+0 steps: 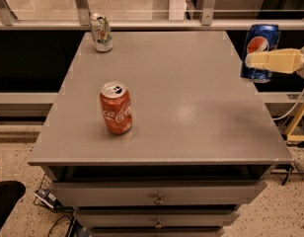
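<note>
The cream end effector (256, 61) pinches a blue Pepsi can (261, 37) just off the smooth grey tabletop's (191, 93) right edge, over speckled floor (285, 216).

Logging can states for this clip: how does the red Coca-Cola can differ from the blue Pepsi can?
The red Coca-Cola can stands free on the grey table, left of centre; the blue Pepsi can is held in the gripper past the table's right edge. The red can is upright, the blue one tilted.

Lab-like room, grey drawer cabinet (157, 199), terrazzo floor (16, 164) (gripper (255, 59) right, holding can (263, 37))
</note>
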Controlling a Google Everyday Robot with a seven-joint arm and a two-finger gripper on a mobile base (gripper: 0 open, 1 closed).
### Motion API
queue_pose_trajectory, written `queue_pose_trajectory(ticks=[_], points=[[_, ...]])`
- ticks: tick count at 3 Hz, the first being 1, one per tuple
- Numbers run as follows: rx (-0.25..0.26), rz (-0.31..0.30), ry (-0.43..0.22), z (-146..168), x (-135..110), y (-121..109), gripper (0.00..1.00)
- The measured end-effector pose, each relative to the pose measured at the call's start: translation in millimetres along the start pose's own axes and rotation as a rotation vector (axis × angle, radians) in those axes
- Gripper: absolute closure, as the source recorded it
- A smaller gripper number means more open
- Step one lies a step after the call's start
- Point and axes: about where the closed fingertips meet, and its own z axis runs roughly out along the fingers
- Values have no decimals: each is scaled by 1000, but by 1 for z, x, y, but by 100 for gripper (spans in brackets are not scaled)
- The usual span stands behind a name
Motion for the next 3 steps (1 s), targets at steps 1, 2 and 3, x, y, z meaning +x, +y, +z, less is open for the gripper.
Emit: queue_pose_trajectory(ticks=[1,2,3], points=[[-77,-66,-19,4,7,-1,100],[-205,-206,-44,-2,21,0,100],[-281,-387,-60,-11,38,9,100]])
